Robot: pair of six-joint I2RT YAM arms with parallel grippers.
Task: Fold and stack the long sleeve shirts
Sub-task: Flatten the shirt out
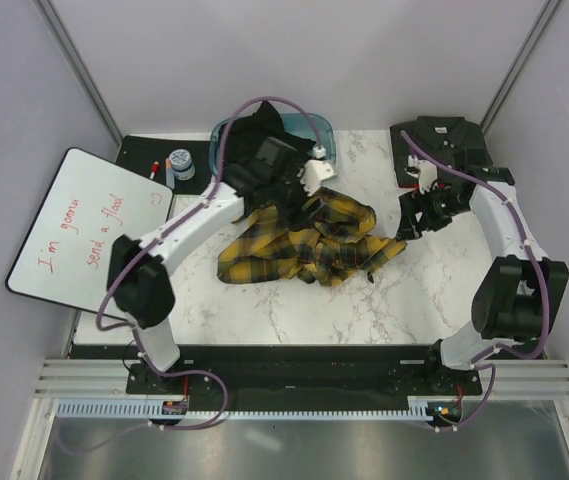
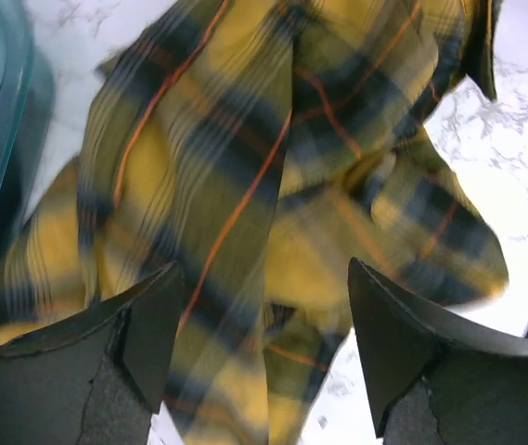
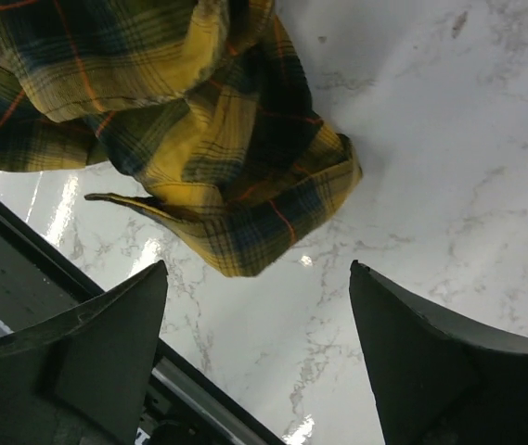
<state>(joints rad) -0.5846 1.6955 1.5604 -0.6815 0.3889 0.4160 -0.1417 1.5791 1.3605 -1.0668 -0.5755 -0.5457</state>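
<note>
We see the left gripper [image 2: 264, 278] tilted over the crumpled yellow-and-black plaid shirt [image 1: 299, 240], jaws spread, holding nothing. The right gripper [image 3: 259, 269], likewise released, hangs over the shirt's right edge. The shirt lies mid-table on the white marble tabletop [image 1: 364, 300]. Behind stand a teal plastic bin [image 1: 326, 135] of black cloth [image 1: 259, 125] and a folded dark shirt [image 1: 446, 135].

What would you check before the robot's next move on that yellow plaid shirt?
1. Left pincer open and empty: ok.
2. Right pincer open and empty: ok.
3. Plaid shirt spread flat for folding: not ok, it lies crumpled.
4. Black shirt out of the bin: not ok, it lies inside.
5. Charcoal shirt folded at the far right: ok, it looks folded.
</note>
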